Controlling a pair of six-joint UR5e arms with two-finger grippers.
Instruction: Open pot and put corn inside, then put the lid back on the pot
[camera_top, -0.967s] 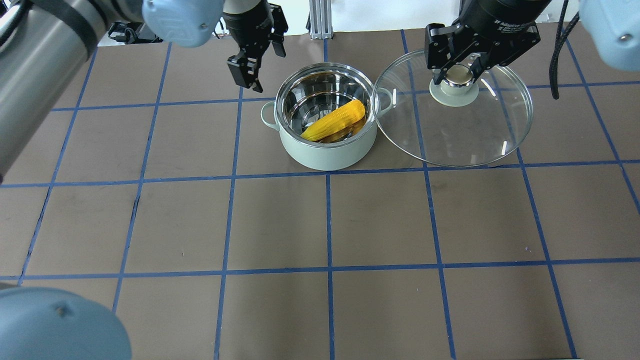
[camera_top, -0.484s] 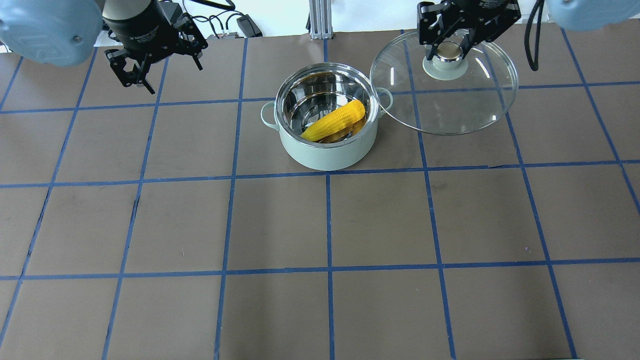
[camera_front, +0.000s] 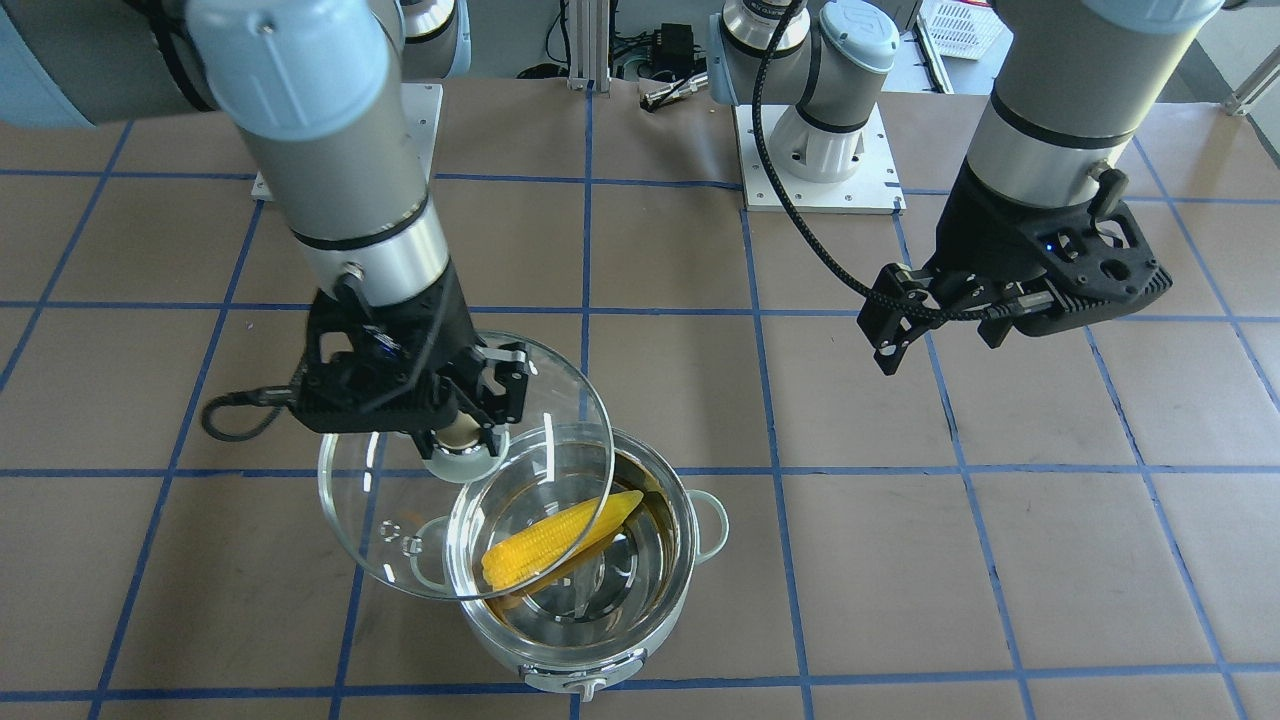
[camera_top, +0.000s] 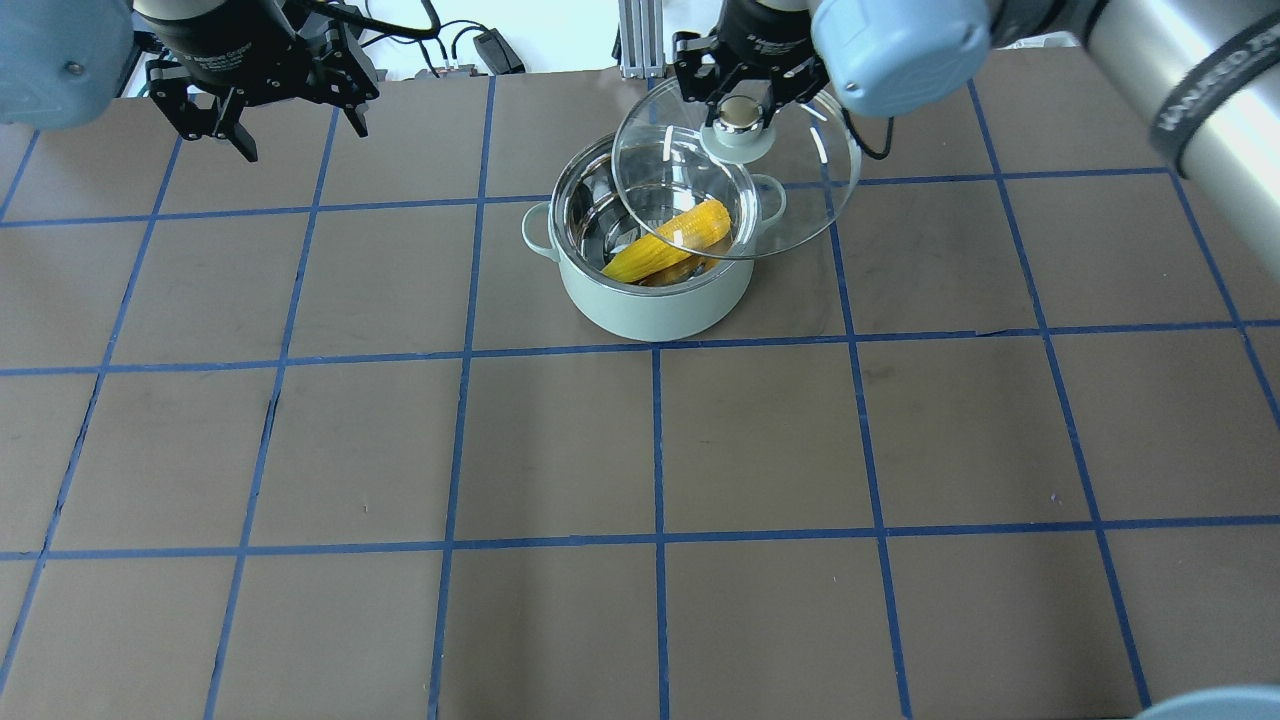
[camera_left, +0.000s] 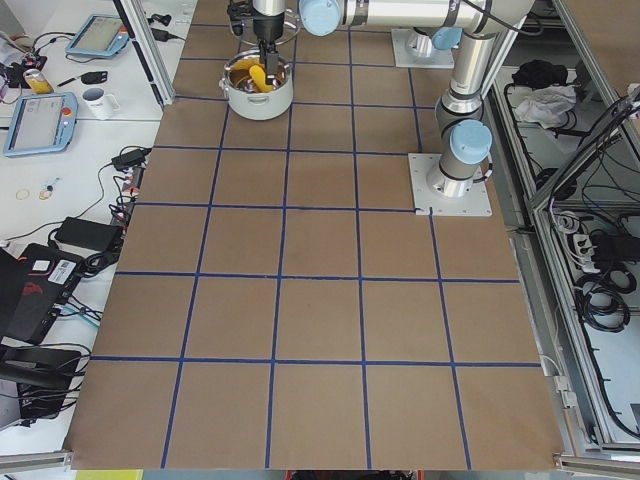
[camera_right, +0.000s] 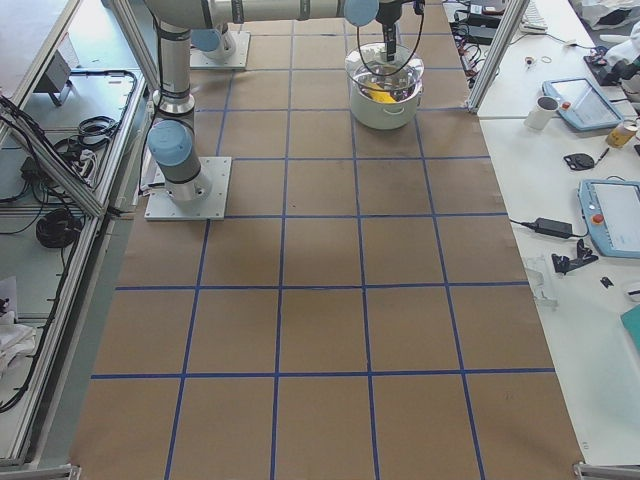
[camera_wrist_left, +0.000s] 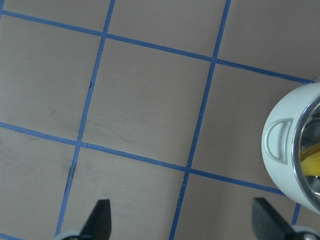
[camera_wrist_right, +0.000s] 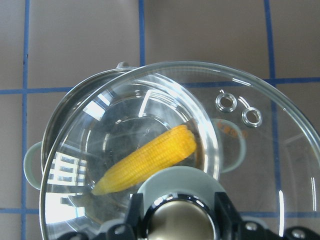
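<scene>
The pale grey-green pot stands uncovered at the table's far middle, also seen in the front view. The yellow corn lies slanted inside it. My right gripper is shut on the knob of the clear glass lid and holds it in the air, overlapping the pot's right far part. My left gripper is open and empty, well to the pot's left.
Brown table mat with a blue tape grid. Both arm bases stand on white plates at the robot's edge. Side benches with tablets and a mug lie beyond the table's far edge.
My right gripper has carried the lid leftward from beside the pot to partly over its opening. My left gripper has drawn away to the left and stays open.
</scene>
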